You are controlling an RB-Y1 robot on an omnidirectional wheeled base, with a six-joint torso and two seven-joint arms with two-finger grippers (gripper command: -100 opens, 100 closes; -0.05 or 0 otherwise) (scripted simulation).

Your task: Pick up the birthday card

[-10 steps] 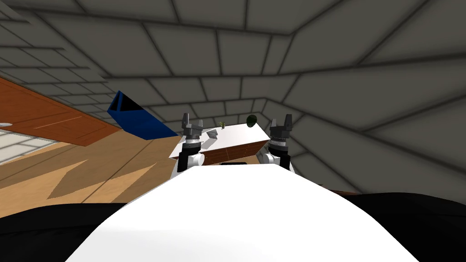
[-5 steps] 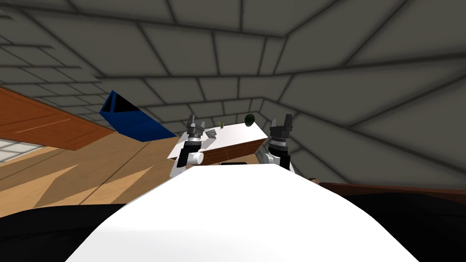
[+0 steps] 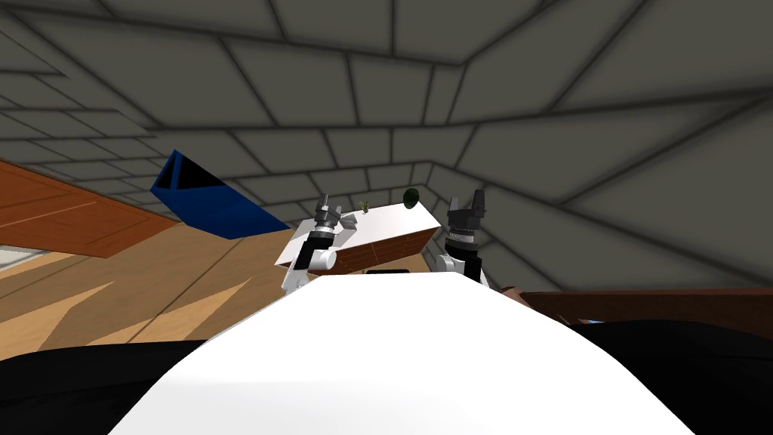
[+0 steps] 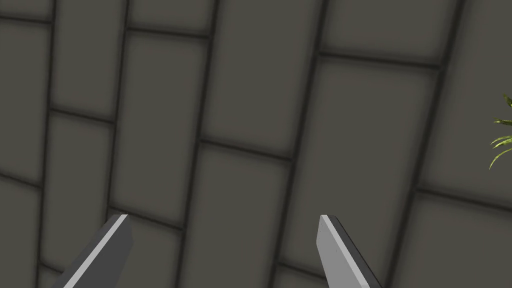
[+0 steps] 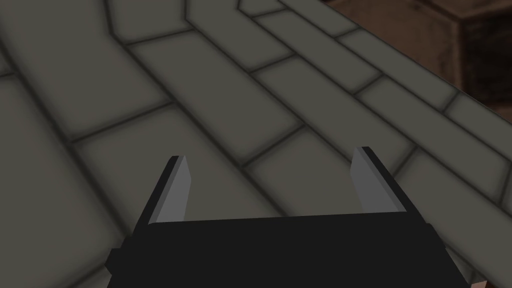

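Step in hand: approach to the card, and no grasp has begun. The left gripper [image 3: 324, 204] is held up over the near-left part of the white-topped table [image 3: 396, 219]. In the left wrist view its fingers [image 4: 102, 247] stand wide apart with nothing between them, so the hand is released and empty. That hand points at a grey tiled wall [image 4: 250, 100], not down at the tabletop.

The birthday card [image 3: 349, 222] is judged to be the small light grey folded piece on the table. It lies just beside the left gripper, on the side toward the other arm and a little below the fingertips. It is too small to read any print or the fold. A small plant [image 3: 366, 205] stands beyond the card from the hand. A dark green round object [image 3: 411, 198] sits farther off, near the table's far corner.

The right gripper [image 3: 466, 200] is up beside the other end of the table, well apart from the card. Its fingers are spread and hold nothing.

Next move, as a judgement: the left wrist should tip down so the card comes between the fingers. The hand should then shift slightly toward the card and lower. The card looks thin, so the blades should close across an edge or the raised fold. A flat press could just push it along the top.
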